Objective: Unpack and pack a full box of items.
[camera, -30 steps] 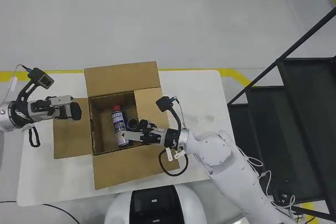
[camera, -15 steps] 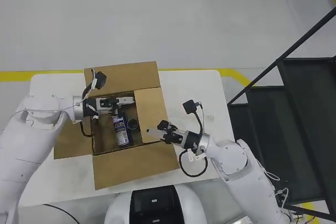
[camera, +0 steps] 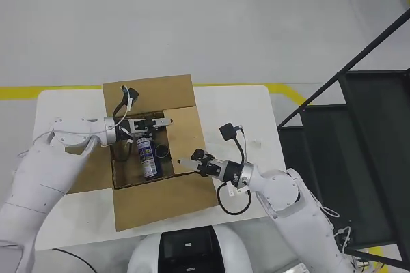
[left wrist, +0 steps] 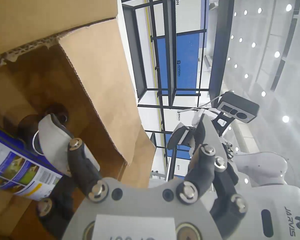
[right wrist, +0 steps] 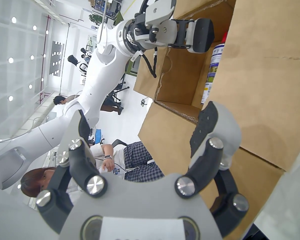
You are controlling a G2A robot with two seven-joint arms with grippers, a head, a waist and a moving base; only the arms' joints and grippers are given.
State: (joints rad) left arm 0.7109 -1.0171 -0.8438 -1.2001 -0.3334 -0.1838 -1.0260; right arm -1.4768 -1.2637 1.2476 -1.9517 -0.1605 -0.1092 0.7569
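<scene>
Currently your left gripper (camera: 161, 123) has its jaws spread wide with nothing between them; in the left wrist view the left gripper (left wrist: 125, 136) has one finger (left wrist: 52, 132) over the box's inside and the other out past the right-hand flap. It hangs over the far part of the opening of the cardboard box (camera: 149, 95).

Your right gripper (camera: 182, 162) also has its jaws well apart and empty, as the right wrist view confirms for the right gripper (right wrist: 142, 123). It sits just beside the near corner of the right-hand flap (camera: 181, 136), outside the box; you cannot tell from these views whether a finger touches the cardboard.

Inside the box, the spray can (camera: 145, 155) lies on its side on the bottom, blue label up, red cap toward the far wall, below your left gripper and apart from it. Just beside the can, toward the right wall, lies a dark round item (camera: 162, 149).

The box stands on the white table (camera: 239, 109) with its flaps folded out on the far, near and left sides.
</scene>
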